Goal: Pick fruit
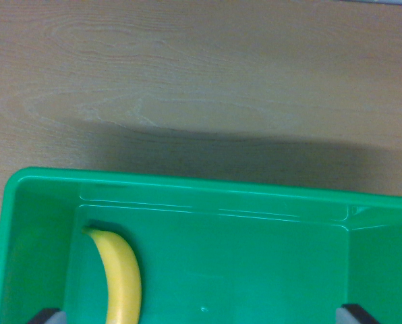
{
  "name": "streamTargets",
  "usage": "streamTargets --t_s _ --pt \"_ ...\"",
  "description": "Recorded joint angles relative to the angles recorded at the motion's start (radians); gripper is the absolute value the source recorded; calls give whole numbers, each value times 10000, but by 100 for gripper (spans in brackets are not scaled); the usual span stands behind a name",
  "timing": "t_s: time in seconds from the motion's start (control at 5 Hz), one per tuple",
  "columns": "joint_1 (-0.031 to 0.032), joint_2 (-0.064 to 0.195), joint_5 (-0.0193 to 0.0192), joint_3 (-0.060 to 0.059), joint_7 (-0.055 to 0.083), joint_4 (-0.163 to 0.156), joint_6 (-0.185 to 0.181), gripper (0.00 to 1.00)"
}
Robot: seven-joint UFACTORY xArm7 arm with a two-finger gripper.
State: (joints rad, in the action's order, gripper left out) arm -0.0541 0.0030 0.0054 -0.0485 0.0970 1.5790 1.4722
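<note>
A yellow banana (122, 277) lies inside a green plastic bin (208, 187), near the bin's left wall in the wrist view, its stem end pointing up and left. My gripper (201, 316) hangs over the bin and is open. Only the two dark fingertips (46, 314) show, one at each bottom corner of the picture, far apart. The banana lies just to the right of the left fingertip and touches neither. Its lower end is cut off by the bottom edge of the view.
The bin stands on a light wooden table (187, 81) that fills the upper half of the view. A shadow falls on the table just beyond the bin's far rim. The bin's floor to the right of the banana is bare green.
</note>
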Motion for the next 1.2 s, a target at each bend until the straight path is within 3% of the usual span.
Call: streamTargets --t_s 0.6,1.2 --pt "10 25 3 -9 -12 -71 -78 0" --pt "58 140 15 -49 -65 -400 -440 0"
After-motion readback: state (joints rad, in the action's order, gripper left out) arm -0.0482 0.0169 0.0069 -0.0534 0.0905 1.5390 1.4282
